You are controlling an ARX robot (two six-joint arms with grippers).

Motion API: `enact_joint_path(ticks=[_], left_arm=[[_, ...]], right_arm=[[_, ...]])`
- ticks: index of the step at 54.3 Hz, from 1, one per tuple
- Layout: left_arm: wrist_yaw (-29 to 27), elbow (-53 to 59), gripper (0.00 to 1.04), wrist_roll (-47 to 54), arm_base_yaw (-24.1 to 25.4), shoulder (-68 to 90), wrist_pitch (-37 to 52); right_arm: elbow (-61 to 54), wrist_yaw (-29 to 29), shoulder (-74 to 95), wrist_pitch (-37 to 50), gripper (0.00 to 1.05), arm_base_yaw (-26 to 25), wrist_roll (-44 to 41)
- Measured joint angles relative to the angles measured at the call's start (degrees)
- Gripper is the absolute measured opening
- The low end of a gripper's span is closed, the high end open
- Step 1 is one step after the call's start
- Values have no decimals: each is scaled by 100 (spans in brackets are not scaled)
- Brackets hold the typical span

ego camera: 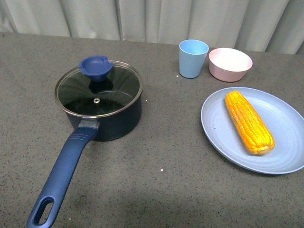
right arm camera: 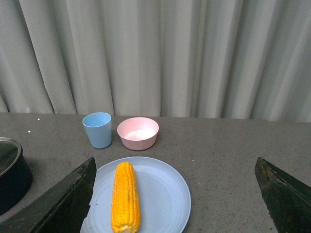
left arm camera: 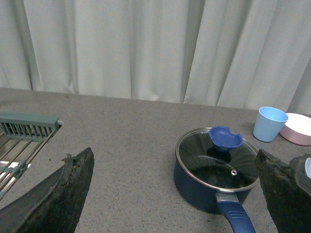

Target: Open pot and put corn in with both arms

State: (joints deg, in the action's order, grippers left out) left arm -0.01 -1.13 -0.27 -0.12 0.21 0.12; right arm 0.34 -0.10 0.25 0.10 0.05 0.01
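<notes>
Spreading wide, the left gripper (left arm camera: 174, 153) holds nothing; its two dark, rough-surfaced fingers (left arm camera: 68, 194) sit at the edges of the left wrist view, touching no object. The right gripper (right arm camera: 175, 160) is equally wide and empty, its fingers (right arm camera: 284, 194) clear of the plate.

Nearest on the speckled grey table (ego camera: 166, 190) is the handle (ego camera: 64, 175), long and blue with a loop hole at its end (it angles toward the robot's left). It joins the pot (ego camera: 116, 124), a round navy saucepan left of centre. The pot is closed by a glass lid (ego camera: 114, 95) with a metal rim and a cupped blue knob (ego camera: 96, 68).

To the right, well apart from the pot, the corn (ego camera: 249, 121) lies on a round pale blue plate (ego camera: 223, 137). It is a whole yellow-orange cob with neat kernel rows, running near to far.

Behind the plate a light blue cup (ego camera: 193, 58) and a smooth pink bowl (ego camera: 230, 64) stand side by side.

A grey-green slatted rack (left arm camera: 24, 127) shows only in the left wrist view.

A pale pleated curtain (ego camera: 190, 19) closes the back.
</notes>
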Motion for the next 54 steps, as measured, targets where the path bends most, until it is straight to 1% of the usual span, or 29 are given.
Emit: enact_joint_path(ticks=[54], left_arm=[[0,0,98,0,0,0,0]], right_arm=[[0,2,0,0,96,-2,0]])
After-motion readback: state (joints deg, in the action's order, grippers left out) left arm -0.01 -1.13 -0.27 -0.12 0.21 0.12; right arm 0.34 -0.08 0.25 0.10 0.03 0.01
